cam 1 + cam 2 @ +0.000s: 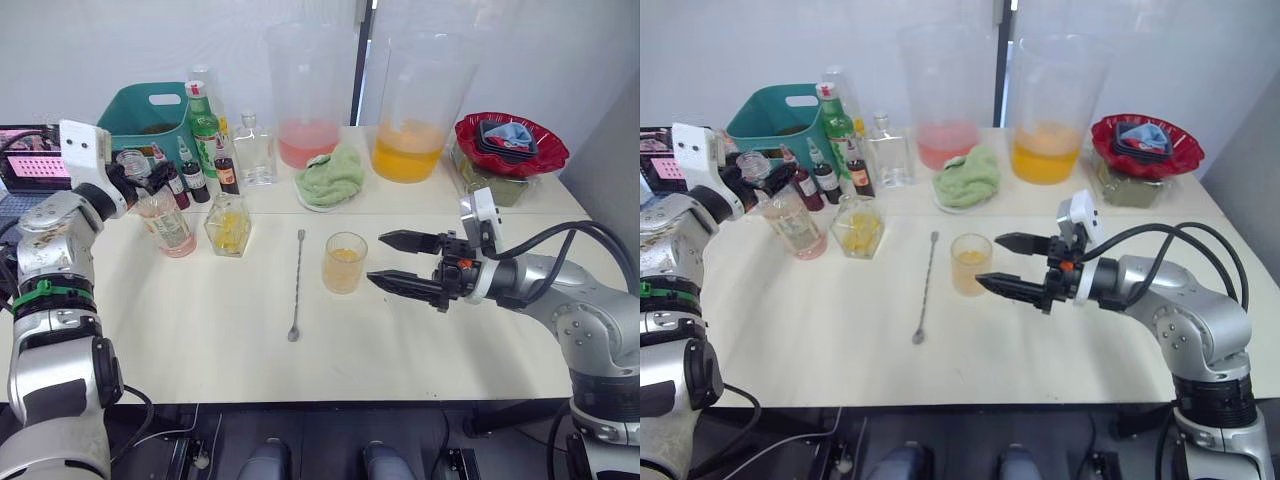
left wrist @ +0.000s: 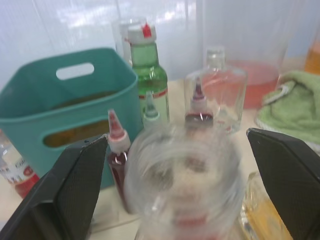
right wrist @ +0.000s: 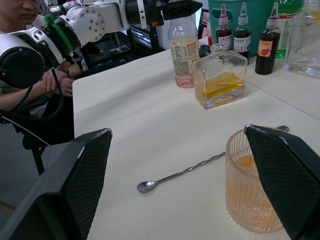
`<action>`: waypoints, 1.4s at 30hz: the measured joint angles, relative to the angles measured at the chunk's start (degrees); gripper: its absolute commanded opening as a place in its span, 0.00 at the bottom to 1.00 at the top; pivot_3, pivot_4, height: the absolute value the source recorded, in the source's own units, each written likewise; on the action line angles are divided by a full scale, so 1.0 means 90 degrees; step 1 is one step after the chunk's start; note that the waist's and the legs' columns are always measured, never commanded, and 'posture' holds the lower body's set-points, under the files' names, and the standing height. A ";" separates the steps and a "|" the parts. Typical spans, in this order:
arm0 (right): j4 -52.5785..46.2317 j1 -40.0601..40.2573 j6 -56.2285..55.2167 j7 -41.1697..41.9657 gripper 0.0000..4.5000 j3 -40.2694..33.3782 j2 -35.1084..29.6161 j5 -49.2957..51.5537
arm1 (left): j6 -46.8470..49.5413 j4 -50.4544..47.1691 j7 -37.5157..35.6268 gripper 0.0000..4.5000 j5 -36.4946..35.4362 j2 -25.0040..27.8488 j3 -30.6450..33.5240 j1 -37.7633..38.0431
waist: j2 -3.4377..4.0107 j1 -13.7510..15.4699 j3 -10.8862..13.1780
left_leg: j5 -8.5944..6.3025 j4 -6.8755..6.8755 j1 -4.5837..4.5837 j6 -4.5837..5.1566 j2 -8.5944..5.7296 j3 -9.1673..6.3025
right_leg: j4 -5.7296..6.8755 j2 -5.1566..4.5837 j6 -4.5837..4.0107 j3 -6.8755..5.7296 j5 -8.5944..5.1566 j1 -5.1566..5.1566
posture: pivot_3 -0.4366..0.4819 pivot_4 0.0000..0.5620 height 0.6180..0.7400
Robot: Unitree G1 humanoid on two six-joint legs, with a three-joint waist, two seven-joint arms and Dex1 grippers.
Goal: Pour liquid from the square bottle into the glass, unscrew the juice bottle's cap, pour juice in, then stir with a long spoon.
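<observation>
The glass (image 1: 345, 262) stands mid-table more than half full of orange liquid (image 1: 343, 270). My right gripper (image 1: 374, 259) is open, level with the glass, with its tips just right of it and not touching. Left of the glass the long spoon (image 1: 297, 285) lies flat. Further left stands the square bottle (image 1: 229, 225) with yellow liquid in it. Beside it is the juice bottle (image 1: 165, 222), upright with pink juice. My left gripper (image 1: 145, 182) is open, one finger on each side of that bottle's top with gaps. The top is blurred and I cannot make out the cap.
Along the back stand a teal basket (image 1: 150, 115), a green bottle (image 1: 203, 120), a clear flask (image 1: 255, 150), small dropper bottles (image 1: 190, 175), two big pitchers (image 1: 415, 110), a green cloth (image 1: 330, 178) and a red bowl (image 1: 510, 143). A person (image 3: 30, 95) sits past the table's left end.
</observation>
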 measured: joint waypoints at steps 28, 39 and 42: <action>0.1613 0.0403 -0.1922 0.0994 1.00 0.0154 -0.0231 -0.1357 | 0.2790 -0.7079 -0.1354 1.00 -0.2188 0.0908 0.1568 0.5615 | 0.0003 -0.0019 0.0001 | -0.0001 -0.0025 0.0028 0.0001 0.0015 -0.0001 | -0.0020 -0.0013 -0.0001 0.0029 -0.0001 0.0007 | 0.48 0.27 1.00; 0.3219 0.1797 -0.3385 0.1195 1.00 -0.0801 -0.0219 -0.1772 | 0.1205 -0.6024 -0.1303 1.00 -0.1498 -0.0275 0.2284 0.7676 | 0.0001 0.0067 -0.0001 | -0.0001 -0.0026 0.0053 -0.0001 0.0018 0.0006 | -0.0034 -0.0015 -0.0002 0.0025 -0.0001 0.0034 | 0.48 0.27 1.00; 0.3567 0.1851 -0.3639 0.1290 1.00 -0.0945 -0.0239 -0.1803 | 0.1010 -0.5772 -0.1355 1.00 -0.1507 -0.0306 0.2435 0.7780 | 0.0004 0.0041 -0.0003 | 0.0000 -0.0026 0.0064 -0.0001 0.0021 0.0011 | -0.0034 -0.0012 -0.0004 0.0026 -0.0003 0.0043 | 0.48 0.27 1.00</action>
